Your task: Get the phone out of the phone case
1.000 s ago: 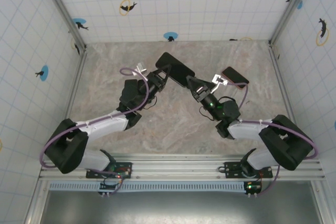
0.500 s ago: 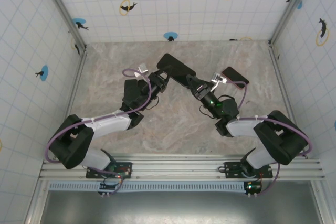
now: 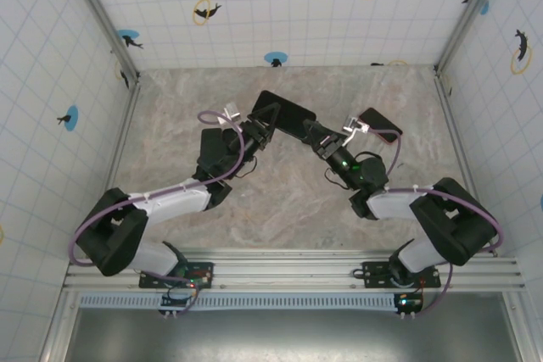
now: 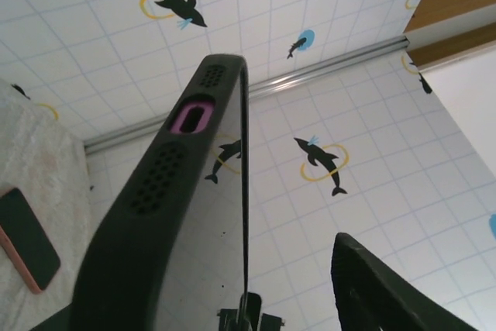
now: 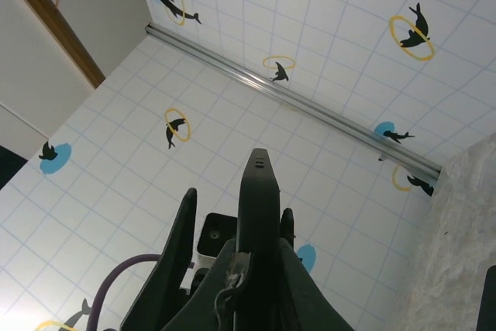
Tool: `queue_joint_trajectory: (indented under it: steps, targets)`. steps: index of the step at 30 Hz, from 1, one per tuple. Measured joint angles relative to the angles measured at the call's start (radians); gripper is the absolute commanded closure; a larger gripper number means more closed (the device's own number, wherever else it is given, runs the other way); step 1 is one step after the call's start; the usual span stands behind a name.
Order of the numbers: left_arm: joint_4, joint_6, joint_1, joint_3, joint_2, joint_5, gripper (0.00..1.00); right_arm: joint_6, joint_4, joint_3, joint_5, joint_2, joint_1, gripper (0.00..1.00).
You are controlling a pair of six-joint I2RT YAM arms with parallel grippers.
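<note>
A black phone case (image 3: 284, 114) with the phone in it hangs above the table between both arms. My right gripper (image 3: 312, 132) is shut on its right end; in the right wrist view the case (image 5: 259, 199) stands edge-on between my right gripper's (image 5: 260, 265) jaws. My left gripper (image 3: 260, 127) is open at the left end. In the left wrist view the case's perforated edge (image 4: 167, 184) and glossy screen (image 4: 209, 269) sit to the left, and one of my fingers (image 4: 380, 292) stands clear of the screen on the right.
A second phone with a pink edge (image 3: 379, 125) lies on the marble table (image 3: 187, 99) behind my right arm, seen too in the left wrist view (image 4: 27, 238). Tiled walls close in the left, back and right sides.
My left gripper has opened and let go of the cased phone. My right gripper has closed tighter on the other end. The phone has barely moved.
</note>
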Motion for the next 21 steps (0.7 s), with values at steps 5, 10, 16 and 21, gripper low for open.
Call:
queue_joint_trajectory:
  steps: [5, 10, 16, 21]
  targets:
    - [-0.092, 0.035, 0.0, 0.026, -0.027, 0.0, 0.18, -0.013, -0.002, 0.0, -0.019, -0.011, -0.017, 0.96]
    - [-0.239, 0.09, 0.006, 0.05, -0.074, -0.001, 0.11, -0.025, -0.003, 0.0, -0.035, -0.049, -0.038, 0.99]
    - [-0.408, 0.161, 0.045, 0.101, -0.113, 0.01, 0.09, -0.043, -0.013, -0.002, -0.058, -0.095, -0.066, 1.0]
    - [-0.634, 0.295, 0.056, 0.211, -0.139, 0.028, 0.09, -0.08, -0.08, -0.001, -0.123, -0.113, -0.103, 1.0]
